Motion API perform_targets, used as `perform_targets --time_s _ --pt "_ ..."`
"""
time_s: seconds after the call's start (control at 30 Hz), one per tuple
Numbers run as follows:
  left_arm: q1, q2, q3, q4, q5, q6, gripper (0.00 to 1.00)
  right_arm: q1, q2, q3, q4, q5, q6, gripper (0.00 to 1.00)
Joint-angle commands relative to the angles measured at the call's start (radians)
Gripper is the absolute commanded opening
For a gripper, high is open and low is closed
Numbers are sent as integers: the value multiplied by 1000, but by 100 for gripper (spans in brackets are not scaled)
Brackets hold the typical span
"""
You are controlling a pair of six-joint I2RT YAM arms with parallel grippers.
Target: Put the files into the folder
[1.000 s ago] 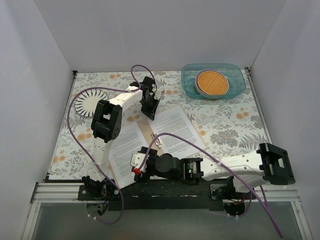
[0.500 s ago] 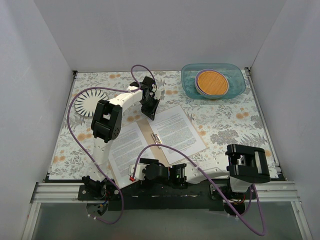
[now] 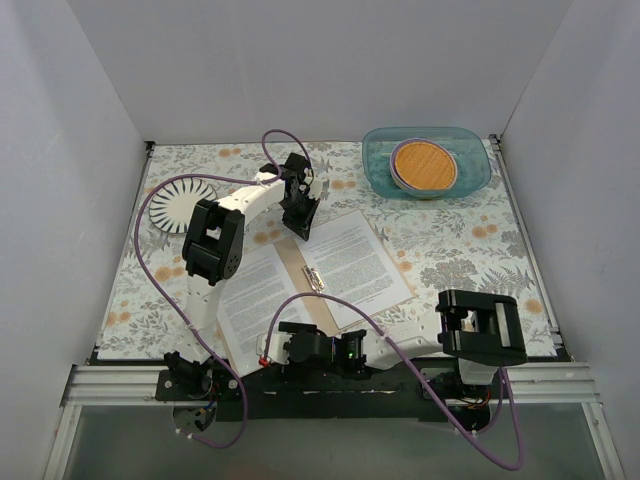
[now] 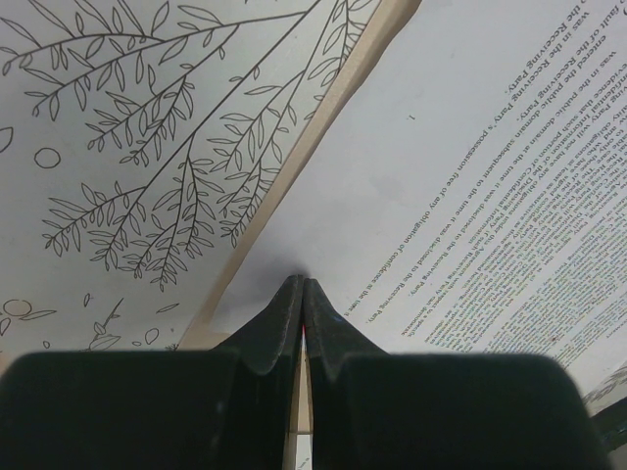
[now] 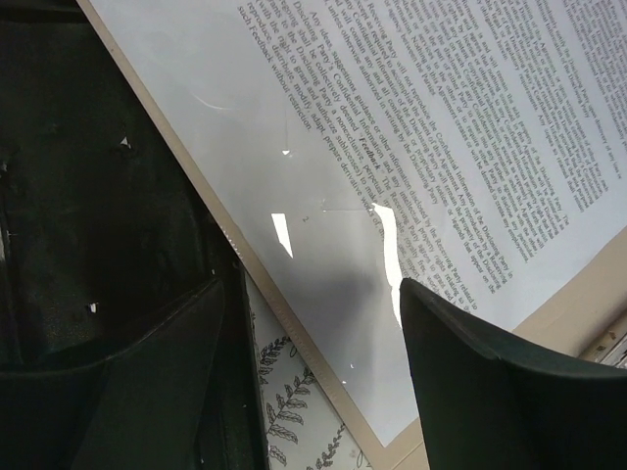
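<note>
Jaws pinched, left gripper [image 4: 303,289] touches the files [image 4: 470,147]; right gripper [image 5: 309,294] gapes over them.

The files [image 3: 352,262] are white with dense black text, the folder [image 3: 296,262] tan-brown. The tablecloth [image 3: 460,250] is pale with grey leaves and orange flowers; the plate [image 3: 172,212] white with black radial stripes, the bowl [image 3: 478,166] clear teal

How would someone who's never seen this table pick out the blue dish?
Start at the floral table and go to its far right corner, beyond the open folder. The translucent teal dish sits there, squarish with rounded corners. Unlike the white striped disc at far left, it is see-through and holds a round orange-topped object.
</note>
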Motion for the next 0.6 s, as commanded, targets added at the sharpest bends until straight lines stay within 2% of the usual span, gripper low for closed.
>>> perform_targets --time_s 0.0,0.37,0.47,0.57 --pt "-5 23 -17 4 -12 7 0 2 34 3 51 -13 17 80" --pt "-5 33 -14 2 -9 7 0 -18 172 99 123 16 12 74" --pt "-5 33 -16 0 -14 10 0 -18 218 135 145 24 9 70" --pt "-5 34 -11 -4 -17 14 0 -19 227 149 155 38 11 61"
